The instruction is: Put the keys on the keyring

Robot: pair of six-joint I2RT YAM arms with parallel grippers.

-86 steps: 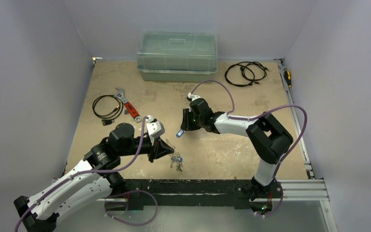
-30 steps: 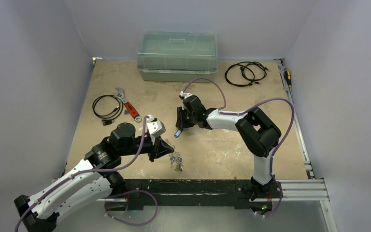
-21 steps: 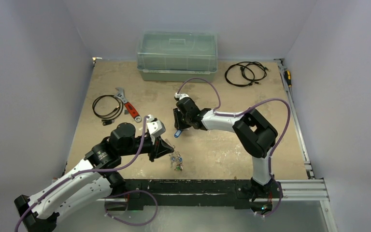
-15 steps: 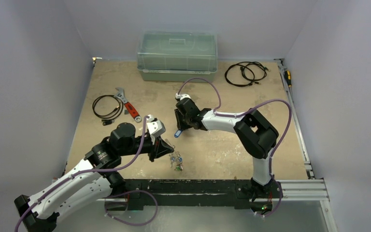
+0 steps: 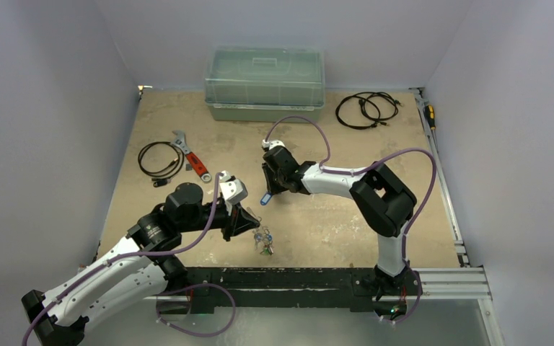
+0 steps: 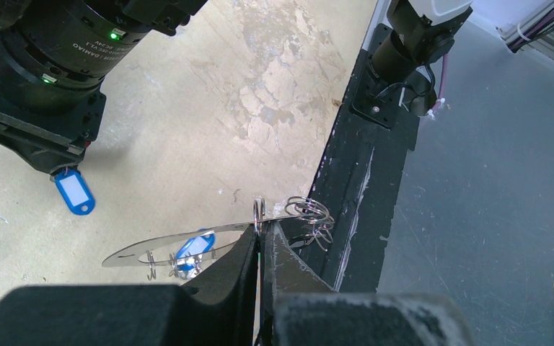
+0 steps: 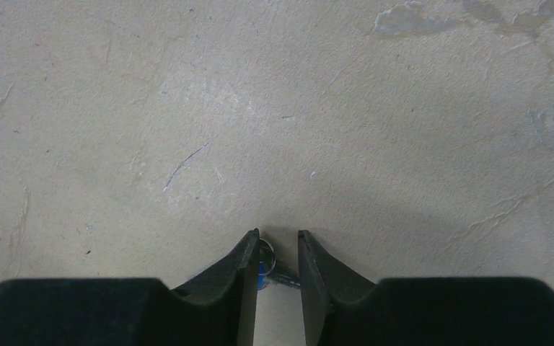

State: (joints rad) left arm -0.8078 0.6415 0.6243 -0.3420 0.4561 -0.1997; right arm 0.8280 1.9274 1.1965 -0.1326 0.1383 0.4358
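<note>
In about the same spot is where my right jaws have stayed, near my left arm, which has not stirred. Those right jaws are closing on the small steel split ring of a blue-tagged key (image 6: 72,191), and its glossy oblong plastic tag lies on the bench. My left jaws are clenched flat on the keyring (image 6: 216,229), a thin, wide, bright wire loop held above the near edge. Several keys (image 5: 263,241) already hang from it in a steel cluster. This key is still well apart from the loop. I judge it the last to thread, as I see no other loose one.
</note>
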